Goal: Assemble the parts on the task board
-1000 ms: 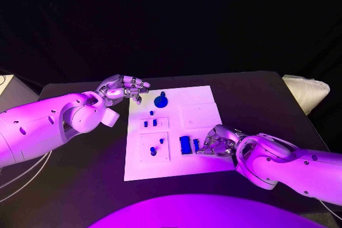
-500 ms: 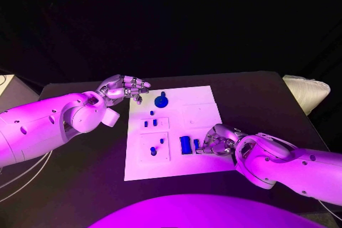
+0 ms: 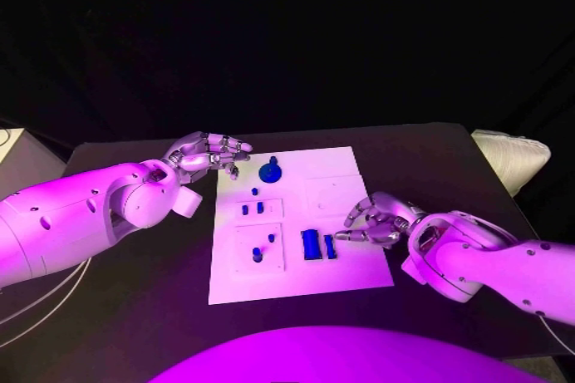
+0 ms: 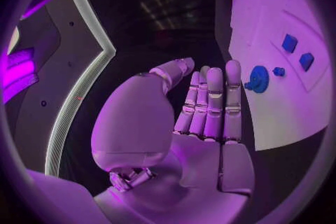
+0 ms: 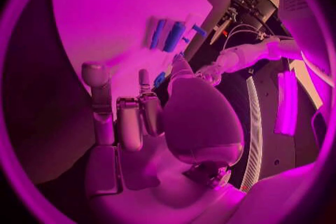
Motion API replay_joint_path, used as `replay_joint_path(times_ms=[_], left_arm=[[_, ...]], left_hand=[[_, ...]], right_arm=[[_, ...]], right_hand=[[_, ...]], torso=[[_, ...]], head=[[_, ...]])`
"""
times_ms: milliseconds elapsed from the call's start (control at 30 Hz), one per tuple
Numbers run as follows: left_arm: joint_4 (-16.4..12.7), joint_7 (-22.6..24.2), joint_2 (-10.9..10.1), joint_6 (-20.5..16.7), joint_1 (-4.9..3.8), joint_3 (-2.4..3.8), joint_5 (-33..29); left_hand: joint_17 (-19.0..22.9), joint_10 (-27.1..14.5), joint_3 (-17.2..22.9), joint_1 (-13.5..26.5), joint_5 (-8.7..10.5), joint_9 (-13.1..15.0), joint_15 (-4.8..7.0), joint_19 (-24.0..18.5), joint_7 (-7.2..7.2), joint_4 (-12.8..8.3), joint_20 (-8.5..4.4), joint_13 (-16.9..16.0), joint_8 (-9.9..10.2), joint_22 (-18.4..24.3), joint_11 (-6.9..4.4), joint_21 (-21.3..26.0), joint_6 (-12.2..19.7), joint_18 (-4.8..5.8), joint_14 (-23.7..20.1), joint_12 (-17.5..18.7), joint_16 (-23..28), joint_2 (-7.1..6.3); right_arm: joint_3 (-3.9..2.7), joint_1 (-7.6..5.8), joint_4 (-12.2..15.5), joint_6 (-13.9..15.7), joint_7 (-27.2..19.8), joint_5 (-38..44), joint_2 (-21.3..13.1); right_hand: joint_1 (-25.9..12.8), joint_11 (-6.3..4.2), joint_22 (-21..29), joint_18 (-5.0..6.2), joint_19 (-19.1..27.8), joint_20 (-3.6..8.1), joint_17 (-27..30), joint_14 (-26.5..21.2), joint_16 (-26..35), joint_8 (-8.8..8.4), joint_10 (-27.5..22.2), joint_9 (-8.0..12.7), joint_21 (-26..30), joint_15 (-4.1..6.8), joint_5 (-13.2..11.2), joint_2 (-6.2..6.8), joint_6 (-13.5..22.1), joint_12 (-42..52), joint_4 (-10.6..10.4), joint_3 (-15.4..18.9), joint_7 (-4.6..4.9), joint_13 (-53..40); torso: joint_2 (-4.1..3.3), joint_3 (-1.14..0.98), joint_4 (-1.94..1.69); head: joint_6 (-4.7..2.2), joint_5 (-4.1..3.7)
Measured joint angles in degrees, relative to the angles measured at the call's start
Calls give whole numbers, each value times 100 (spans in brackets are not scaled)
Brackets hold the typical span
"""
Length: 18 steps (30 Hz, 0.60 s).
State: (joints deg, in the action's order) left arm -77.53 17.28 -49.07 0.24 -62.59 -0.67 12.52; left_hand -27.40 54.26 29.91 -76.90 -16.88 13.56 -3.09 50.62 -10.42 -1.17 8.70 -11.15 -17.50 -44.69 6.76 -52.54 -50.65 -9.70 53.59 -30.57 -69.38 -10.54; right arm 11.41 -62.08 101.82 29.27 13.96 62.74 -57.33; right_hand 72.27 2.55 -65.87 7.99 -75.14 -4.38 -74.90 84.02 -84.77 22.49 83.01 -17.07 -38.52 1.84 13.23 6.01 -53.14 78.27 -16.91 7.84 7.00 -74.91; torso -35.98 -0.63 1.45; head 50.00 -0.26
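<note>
Matte black table [image 3: 144,292], flat white task board [image 3: 347,271], both robot hands empty, fingers apart.

Black table [image 3: 144,316]; dark backdrop [image 3: 287,51]

We see the task board [image 3: 347,271], a white rectangular plate, lying flat in the middle of the table with its long side running away from us. At its far end lies a round blue part [image 3: 271,170] with a small knob. Nearer sit two small blue pegs [image 3: 253,208] side by side in a raised square, two further blue pieces [image 3: 258,253] in the square below, and two upright blue blocks [image 3: 312,243] close together near the board's centre.
</note>
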Motion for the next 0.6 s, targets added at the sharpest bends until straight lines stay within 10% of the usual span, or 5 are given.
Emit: replay_joint_path(times_ms=[100, 333, 600], left_arm=[[55, 94, 61, -71, 25, 0, -120], [267, 584, 298, -574, 47, 1, -606], [783, 1039, 620, -1122, 52, 3, -1126]], left_hand=[[117, -37, -8, 1, 0, 0, -32, -123, -22, 26, 36, 10, -28, 95, 31, 197, 22, -1, -183, -1, 247, 1], [999, 168, 117, 27, 0, 30, -136, -564, -6, 191, 156, 472, -161, 589, 52, 1089, 6, 0, -445, 460, 2022, 19], [1619, 658, 284, 45, 21, -77, -401, -855, 43, 314, 470, 754, 125, 1555, 204, 2589, 57, 0, -354, 1958, 4296, -52]], right_arm=[[-8, -129, -459, 41, -639, -836, 113], [-104, -317, -1780, -29, -2058, -2751, 607], [-216, -371, -2909, -275, -3126, -4147, 1184]], right_hand=[[325, 53, 640, 177, 513, -66, 600, -118, 639, -33, -652, 0, 1307, -92, 113, -270, 161, -857, 35, -35, 62, 6], [1354, 202, 1746, 175, 1146, -280, 3607, -1556, 3653, 13, -2434, 10, 2637, -234, 58, -506, 384, -4102, 31, -341, 158, 2503], [1632, 467, 3269, 176, 1867, -680, 4651, -2071, 6241, -579, -2199, 399, 3476, -590, -126, -168, 188, -6434, 36, -1603, 389, 5760]], torso=[[52, 35, 12], [173, 107, 37], [285, 135, 60]], head=[[0, 8], [0, 80], [-49, 140]])
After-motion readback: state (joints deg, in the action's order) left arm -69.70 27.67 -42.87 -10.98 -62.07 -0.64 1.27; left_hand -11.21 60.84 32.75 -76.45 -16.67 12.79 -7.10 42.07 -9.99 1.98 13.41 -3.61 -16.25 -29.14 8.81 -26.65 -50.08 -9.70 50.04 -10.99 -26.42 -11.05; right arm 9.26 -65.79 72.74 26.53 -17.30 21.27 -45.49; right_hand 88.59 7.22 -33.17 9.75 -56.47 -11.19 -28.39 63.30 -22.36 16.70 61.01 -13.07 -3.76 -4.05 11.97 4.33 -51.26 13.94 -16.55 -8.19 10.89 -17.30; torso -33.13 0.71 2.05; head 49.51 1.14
